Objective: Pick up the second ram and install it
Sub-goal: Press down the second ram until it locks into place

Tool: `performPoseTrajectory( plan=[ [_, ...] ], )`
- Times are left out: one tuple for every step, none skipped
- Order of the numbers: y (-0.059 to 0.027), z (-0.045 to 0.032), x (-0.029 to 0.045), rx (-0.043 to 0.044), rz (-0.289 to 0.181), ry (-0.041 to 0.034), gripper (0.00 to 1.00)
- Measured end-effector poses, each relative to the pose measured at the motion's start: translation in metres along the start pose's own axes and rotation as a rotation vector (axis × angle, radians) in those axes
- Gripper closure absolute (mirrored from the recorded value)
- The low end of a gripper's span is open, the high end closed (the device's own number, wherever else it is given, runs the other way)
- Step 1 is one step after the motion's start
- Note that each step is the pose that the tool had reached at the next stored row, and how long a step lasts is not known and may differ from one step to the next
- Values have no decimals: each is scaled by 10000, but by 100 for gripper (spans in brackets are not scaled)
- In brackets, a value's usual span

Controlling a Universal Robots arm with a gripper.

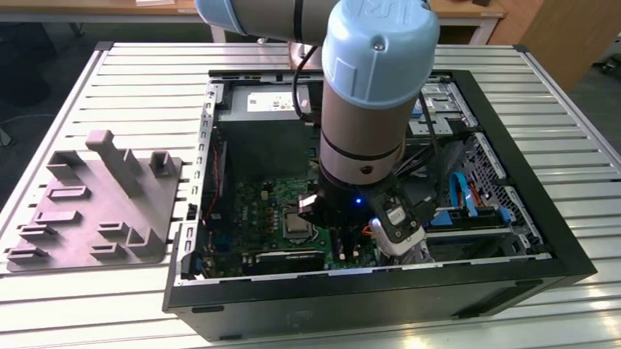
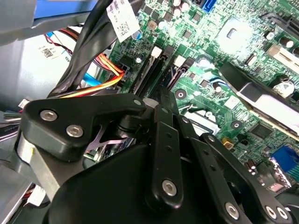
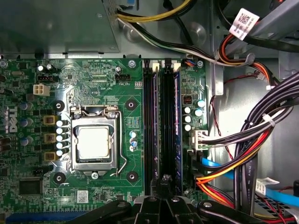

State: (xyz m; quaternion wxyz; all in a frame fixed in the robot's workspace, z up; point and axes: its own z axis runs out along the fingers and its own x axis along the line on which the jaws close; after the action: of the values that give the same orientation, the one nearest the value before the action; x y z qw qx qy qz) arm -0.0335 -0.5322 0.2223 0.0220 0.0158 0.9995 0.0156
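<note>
Black gripper (image 2: 161,105) linkage looms right up close in the second wrist view, down low over the motherboard (image 3: 93,93). The jaws are together, with nothing between them. Ram (image 3: 176,135) stands on edge in the slots (image 3: 154,130) beside the CPU socket (image 3: 95,142), just ahead of the gripper (image 3: 164,179). Off on the exterior view's left, the grey holder (image 1: 97,207) sits outside the case (image 1: 388,298).
</note>
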Motion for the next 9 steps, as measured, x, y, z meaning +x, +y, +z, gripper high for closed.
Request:
performPoseTrajectory(
  plan=[
    [0,0,0,1,0,0,90],
    [0,2,0,0,0,0,90],
    [1,8,0,-4,0,-1,90],
    [1,17,0,-6,0,-2,90],
    [0,25,1,-2,0,-1,90],
    [-1,28,1,2,-1,1,90],
    [-1,29,1,4,0,1,90],
    [-2,31,1,5,0,2,90],
    [-2,35,2,3,0,1,90]
  ],
)
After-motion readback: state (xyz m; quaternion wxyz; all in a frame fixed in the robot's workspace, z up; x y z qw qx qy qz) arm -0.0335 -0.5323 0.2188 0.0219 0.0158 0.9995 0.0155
